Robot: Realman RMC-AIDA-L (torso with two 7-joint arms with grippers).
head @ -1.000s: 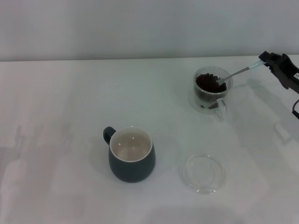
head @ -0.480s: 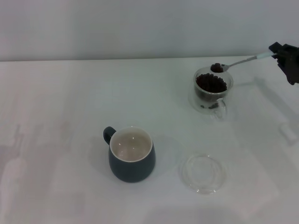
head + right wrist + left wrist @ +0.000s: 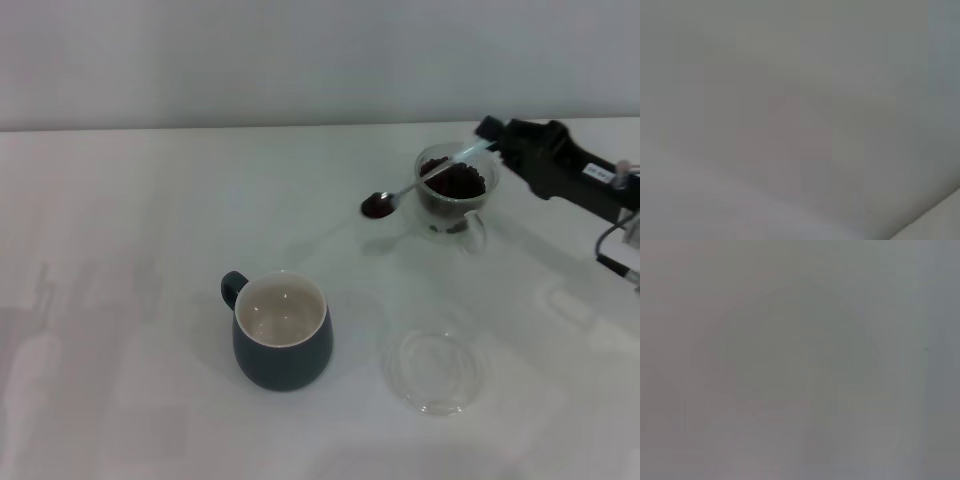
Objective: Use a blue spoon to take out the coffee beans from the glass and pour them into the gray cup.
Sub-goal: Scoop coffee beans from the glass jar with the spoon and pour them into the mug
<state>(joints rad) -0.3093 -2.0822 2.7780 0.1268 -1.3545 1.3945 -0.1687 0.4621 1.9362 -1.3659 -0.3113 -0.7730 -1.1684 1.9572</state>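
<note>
One right gripper (image 3: 492, 135) clenched on blue spoon (image 3: 425, 178) handle, coffee beans (image 3: 378, 205) in bowl, beside glass (image 3: 452, 195).

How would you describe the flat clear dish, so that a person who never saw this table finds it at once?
On the white table, start from the gray cup near the front. The flat clear dish lies just to the cup's right, apart from it. Unlike the glass farther back, which holds coffee beans, it is low, empty and handleless.

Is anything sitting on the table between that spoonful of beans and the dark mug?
No. In the head view, only bare white table lies between the blue spoon, loaded with coffee beans, and the gray cup.
</note>
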